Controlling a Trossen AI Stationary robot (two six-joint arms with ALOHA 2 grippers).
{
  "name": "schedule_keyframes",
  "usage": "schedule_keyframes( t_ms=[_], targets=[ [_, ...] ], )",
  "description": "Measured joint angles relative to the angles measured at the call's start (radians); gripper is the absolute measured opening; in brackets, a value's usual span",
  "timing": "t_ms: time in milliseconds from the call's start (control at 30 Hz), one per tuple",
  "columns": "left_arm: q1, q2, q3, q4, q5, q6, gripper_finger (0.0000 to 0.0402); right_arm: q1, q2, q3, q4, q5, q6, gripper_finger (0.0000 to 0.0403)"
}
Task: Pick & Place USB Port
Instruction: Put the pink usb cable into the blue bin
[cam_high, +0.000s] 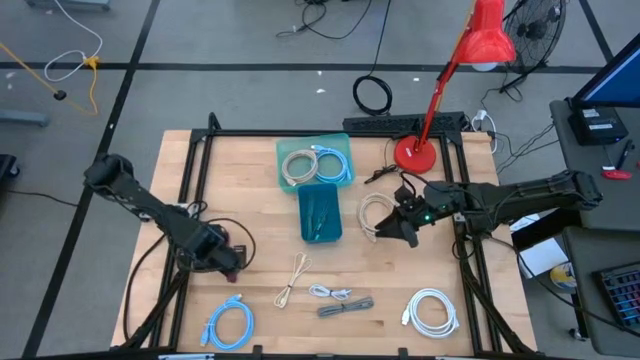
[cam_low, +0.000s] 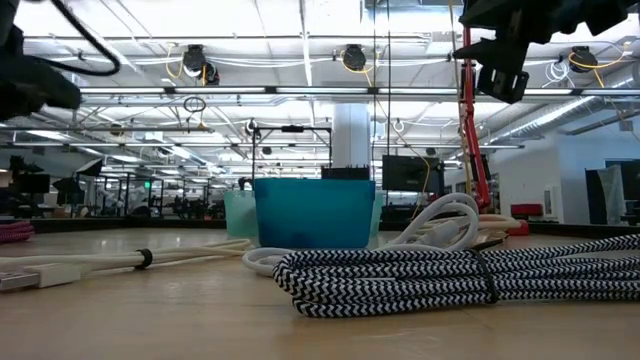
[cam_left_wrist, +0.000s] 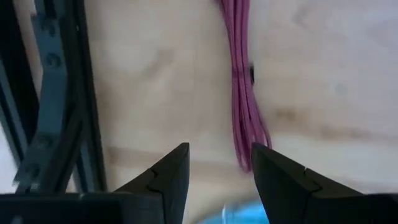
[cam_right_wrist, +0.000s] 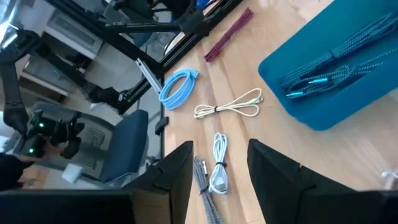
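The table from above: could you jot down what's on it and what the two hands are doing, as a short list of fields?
Surface: wooden table
Bins: dark blue bin holding cables; light green bin holding coiled cables
Loose cables: blue coil, white coil, cream cable, braided bundle, magenta cable
Left hand: open, empty, above the magenta cable
Right hand: open, empty, raised beside the dark blue bin
Other: red lamp

Wooden table (cam_high: 250, 190), black-framed. Far middle: pale bin (cam_high: 315, 163), teal bin (cam_high: 320, 213). Far right: red lamp base (cam_high: 414, 153). Near edge: blue cable (cam_high: 229, 324), beige cable (cam_high: 293, 279), braided cable (cam_high: 346, 306), white coil (cam_high: 433, 310). Left: magenta cable (cam_left_wrist: 245, 93).
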Motion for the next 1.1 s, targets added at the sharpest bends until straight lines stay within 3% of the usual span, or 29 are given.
schedule_keyframes(
  t_ms=[133, 667, 1100],
  targets=[
    [0.012, 0.008, -0.026, 0.028, -0.070, -0.020, 0.0175, 0.000, -0.002, 0.000, -0.002, -0.023, -0.013, 0.0141],
    [0.150, 0.009, -0.109, 0.093, -0.114, 0.076, 0.0175, 0.014, -0.062, 0.000, -0.002, -0.050, -0.009, 0.0141],
    [0.202, 0.009, -0.201, 0.183, 0.014, 0.108, 0.0163, 0.078, -0.072, 0.000, -0.002, -0.034, 0.007, 0.0141]
  ],
)
